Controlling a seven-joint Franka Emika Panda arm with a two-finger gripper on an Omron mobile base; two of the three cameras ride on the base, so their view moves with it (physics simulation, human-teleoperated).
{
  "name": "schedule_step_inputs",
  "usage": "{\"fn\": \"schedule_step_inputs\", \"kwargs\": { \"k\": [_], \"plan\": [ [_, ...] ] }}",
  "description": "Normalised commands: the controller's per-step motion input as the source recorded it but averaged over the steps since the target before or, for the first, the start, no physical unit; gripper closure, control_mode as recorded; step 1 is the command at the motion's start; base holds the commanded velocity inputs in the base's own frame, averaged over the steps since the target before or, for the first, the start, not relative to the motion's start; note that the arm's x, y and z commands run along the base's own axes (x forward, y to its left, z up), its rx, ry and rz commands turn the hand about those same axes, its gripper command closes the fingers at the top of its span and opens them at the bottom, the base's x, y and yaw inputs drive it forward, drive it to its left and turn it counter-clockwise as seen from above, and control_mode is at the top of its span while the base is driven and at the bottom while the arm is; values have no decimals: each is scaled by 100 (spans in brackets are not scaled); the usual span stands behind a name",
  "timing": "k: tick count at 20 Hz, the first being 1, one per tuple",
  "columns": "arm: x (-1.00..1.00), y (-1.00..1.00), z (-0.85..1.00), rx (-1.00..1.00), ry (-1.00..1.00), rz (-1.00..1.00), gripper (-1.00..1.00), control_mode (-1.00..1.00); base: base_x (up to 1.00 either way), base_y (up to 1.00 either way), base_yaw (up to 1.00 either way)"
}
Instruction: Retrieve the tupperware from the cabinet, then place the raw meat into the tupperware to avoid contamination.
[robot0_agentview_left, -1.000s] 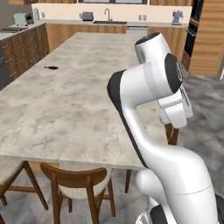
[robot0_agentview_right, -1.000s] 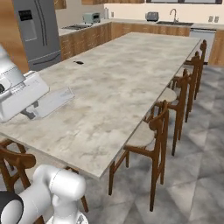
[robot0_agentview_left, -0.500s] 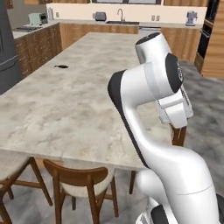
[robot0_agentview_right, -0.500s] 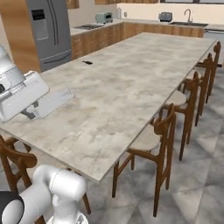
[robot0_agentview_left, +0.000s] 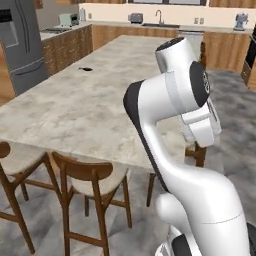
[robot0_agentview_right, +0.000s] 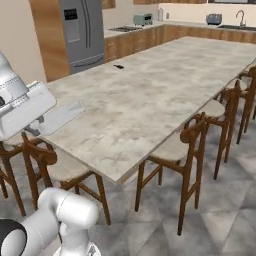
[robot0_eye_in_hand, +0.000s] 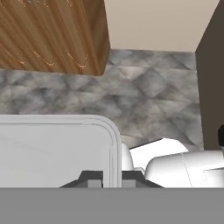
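Tupperware: small clear pale-edged box (robot0_eye_in_hand: 57, 148) pinched at its rim between clenched dark gripper (robot0_eye_in_hand: 111, 180) fingertips.
Surroundings: long marble-topped island (robot0_agentview_left: 90, 100) beside gripper; wooden chairs (robot0_agentview_right: 185, 160) alongside island.

Matt marble island top (robot0_agentview_left: 75, 105), wooden chairs (robot0_agentview_right: 187, 150), steel fridge (robot0_agentview_right: 82, 30)

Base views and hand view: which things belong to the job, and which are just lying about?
Job: tupperware, gripped by the shut fingers.
Lying about: table, chairs, fridge, toaster, small dark thing on the table.
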Motion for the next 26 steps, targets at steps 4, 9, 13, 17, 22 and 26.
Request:
{"fn": "schedule_step_inputs", "kwargs": {
  "k": [4,9,13,17,22,26],
  "plan": [
    [0,0,0,0,0,0,100,100,1,17,49],
    [0,0,0,0,0,0,100,100,0,8,50],
    [0,0,0,0,0,0,100,100,0,26,50],
    [0,0,0,0,0,0,100,100,17,12,45],
    [0,0,0,0,0,0,100,100,19,0,49],
    [0,0,0,0,0,0,100,100,10,0,50]
  ]
}}
